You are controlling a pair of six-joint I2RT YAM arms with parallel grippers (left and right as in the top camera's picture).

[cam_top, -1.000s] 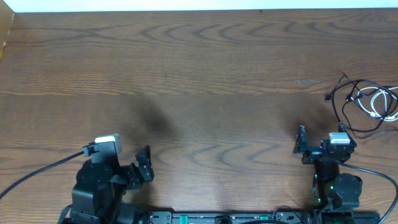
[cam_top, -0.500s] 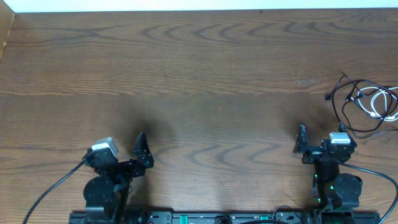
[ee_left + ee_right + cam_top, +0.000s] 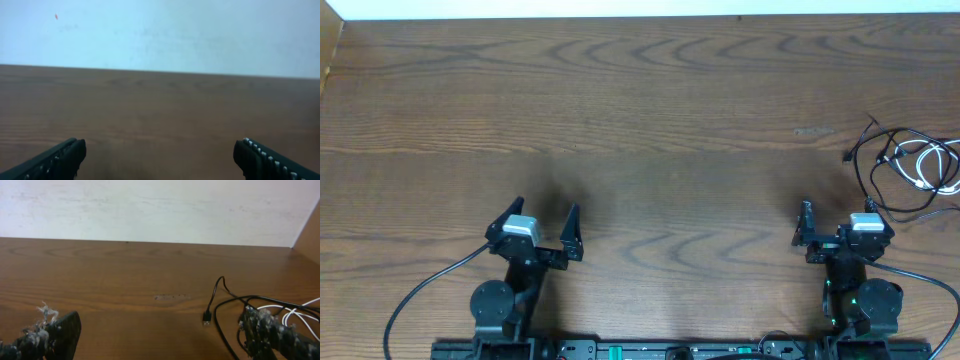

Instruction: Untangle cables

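Overhead view: both cables are seen bunched together at the far right edge of the desk (image 3: 640,120), tangled. The black cable (image 3: 863,170) is looped around and across the white cable (image 3: 932,165), with one black plug end (image 3: 847,156) pointing left. The right fingers (image 3: 806,228) are spread wide open, nothing held, parked near the pile but apart from it, on its near-left side. The left fingers (image 3: 570,222) are also spread fully open and empty, well apart from the cables, over bare wood at near-left.

On the right wrist view, the black cable (image 3: 216,297) and its plug (image 3: 206,320) are seen just ahead of the right-hand finger, the white cable (image 3: 302,311) behind; frayed padding (image 3: 45,314) is noted on the other finger (image 3: 62,330). On the left wrist view only open fingers (image 3: 55,161), wood and a pale wall (image 3: 160,35) are seen. A thick arm cable (image 3: 430,290) is trailed off behind the left arm.
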